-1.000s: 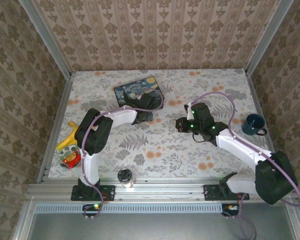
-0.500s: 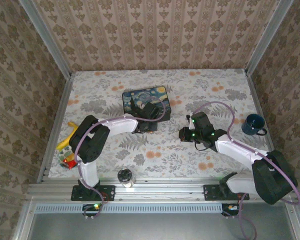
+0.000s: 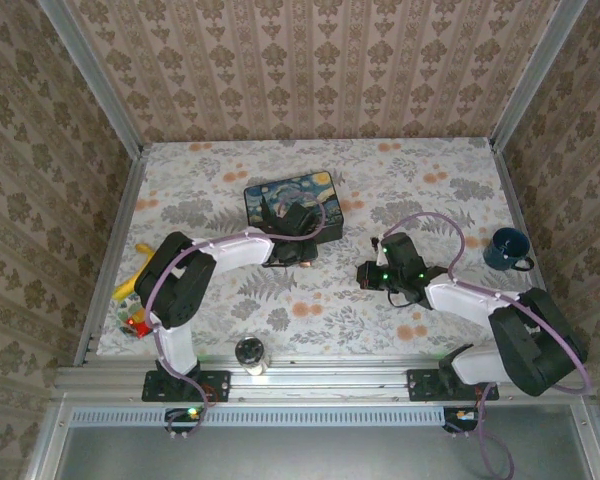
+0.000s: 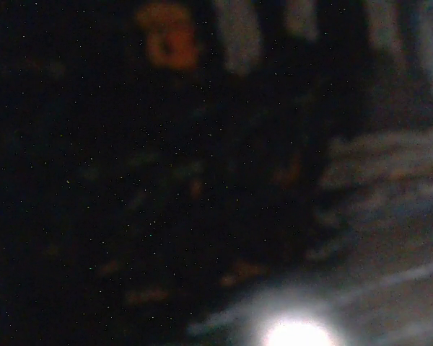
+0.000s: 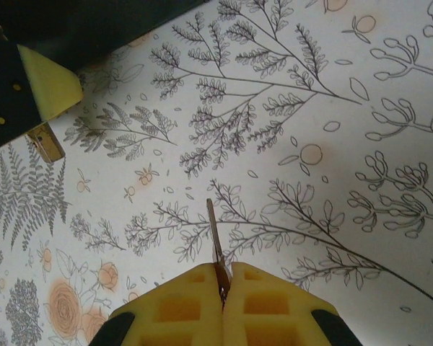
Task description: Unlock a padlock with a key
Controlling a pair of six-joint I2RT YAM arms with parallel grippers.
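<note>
A dark-blue starry tin (image 3: 292,196) sits mid-table (image 3: 430,170), with the left claw (image 3: 288,252) at its near edge. A blue mug (image 3: 504,248) stands far right and a yellow toy (image 3: 130,283) far left. The right claw (image 5: 222,277) is closed on the key (image 5: 213,227). The brass padlock (image 5: 46,141) is half-hidden beside the left claw's yellow pad (image 5: 52,83); I cannot tell whether that claw grips it. The left wrist picture is too dark to read.
</note>
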